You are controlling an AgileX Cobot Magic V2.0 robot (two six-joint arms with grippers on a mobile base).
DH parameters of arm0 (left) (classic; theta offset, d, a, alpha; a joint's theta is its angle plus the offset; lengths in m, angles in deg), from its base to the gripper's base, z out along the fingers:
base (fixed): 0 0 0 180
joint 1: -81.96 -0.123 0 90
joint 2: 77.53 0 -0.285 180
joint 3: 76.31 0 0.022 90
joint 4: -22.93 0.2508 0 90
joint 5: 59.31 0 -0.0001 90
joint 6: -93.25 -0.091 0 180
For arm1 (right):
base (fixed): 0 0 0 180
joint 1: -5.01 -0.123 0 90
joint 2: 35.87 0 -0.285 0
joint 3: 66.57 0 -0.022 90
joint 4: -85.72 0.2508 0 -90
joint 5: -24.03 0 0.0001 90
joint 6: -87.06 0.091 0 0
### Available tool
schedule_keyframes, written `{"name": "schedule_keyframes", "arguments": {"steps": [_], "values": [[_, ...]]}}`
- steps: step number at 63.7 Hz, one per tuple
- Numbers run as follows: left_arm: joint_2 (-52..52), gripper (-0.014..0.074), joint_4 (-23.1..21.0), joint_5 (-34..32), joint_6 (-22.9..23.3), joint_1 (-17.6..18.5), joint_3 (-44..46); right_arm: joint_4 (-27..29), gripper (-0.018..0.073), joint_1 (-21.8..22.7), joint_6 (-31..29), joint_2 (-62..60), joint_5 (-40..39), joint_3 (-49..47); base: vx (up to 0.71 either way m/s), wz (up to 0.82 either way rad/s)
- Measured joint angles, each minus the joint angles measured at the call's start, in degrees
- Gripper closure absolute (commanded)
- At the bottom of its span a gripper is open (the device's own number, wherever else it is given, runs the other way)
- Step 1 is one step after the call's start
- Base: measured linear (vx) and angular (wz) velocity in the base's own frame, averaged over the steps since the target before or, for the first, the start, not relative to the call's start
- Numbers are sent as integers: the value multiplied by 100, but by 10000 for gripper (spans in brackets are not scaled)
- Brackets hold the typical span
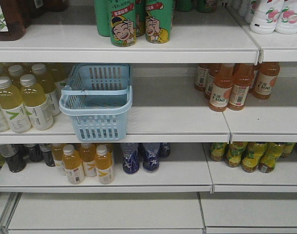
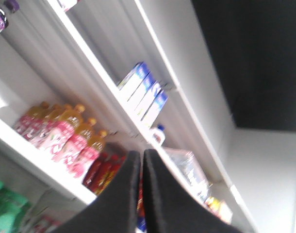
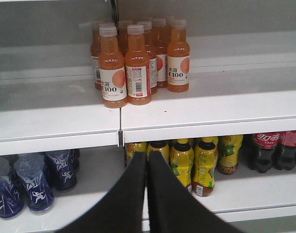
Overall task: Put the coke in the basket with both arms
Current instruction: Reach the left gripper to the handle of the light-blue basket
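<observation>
A: Two bottles of coke (image 3: 266, 150) stand at the right end of the lower bench (image 3: 254, 190) in the right wrist view, red labels facing out. They are just beside a cluster of yellow-labelled bottles (image 3: 194, 162).

B: And the right gripper?

A: The right gripper (image 3: 147, 156) is closed. Its two black fingers meet with only a thin slit between them. The tips sit in front of the lower level, left of the coke and apart from it. Orange bottles (image 3: 133, 65) stand on the level above, and dark blue bottles (image 3: 34, 179) lie to the left below.

B: Where's the basket?

A: In the front view the basket (image 1: 96, 127) rests on the middle bench (image 1: 177, 117), pale blue with slotted walls. One handle lies across its top. It is near the pale yellow bottles (image 1: 27, 102) on its left and well apart from the orange bottles on its right.

B: Left side?

A: The left gripper (image 2: 141, 156) is closed as well — fingers pressed together along their length. Its view is tilted and a little blurred, and it looks across shelves. Pink-labelled bottles (image 2: 65, 143) stand on one board, and blue-and-white cartons (image 2: 143, 92) on the one above.
</observation>
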Motion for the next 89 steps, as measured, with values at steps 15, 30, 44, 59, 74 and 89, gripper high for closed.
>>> {"name": "schedule_keyframes", "arguments": {"steps": [15,30,44,59,74,89], "values": [[1773,235,735,-594,555,0,30,0,564,0,0,0,0,0,0,0],[3773,-75,1023,-966,1106,0,30,0,564,0,0,0,0,0,0,0],[5906,-77,1020,-1549,1285,0,30,0,564,0,0,0,0,0,0,0],[7411,-27,998,-3185,1277,0,154,0,564,0,0,0,0,0,0,0],[8001,28,240,-3774,1251,0,167,0,564,0,0,0,5,0,0,0],[8547,31,-335,-3339,780,0,777,0,564,0,0,0,16,0,0,0]]}}
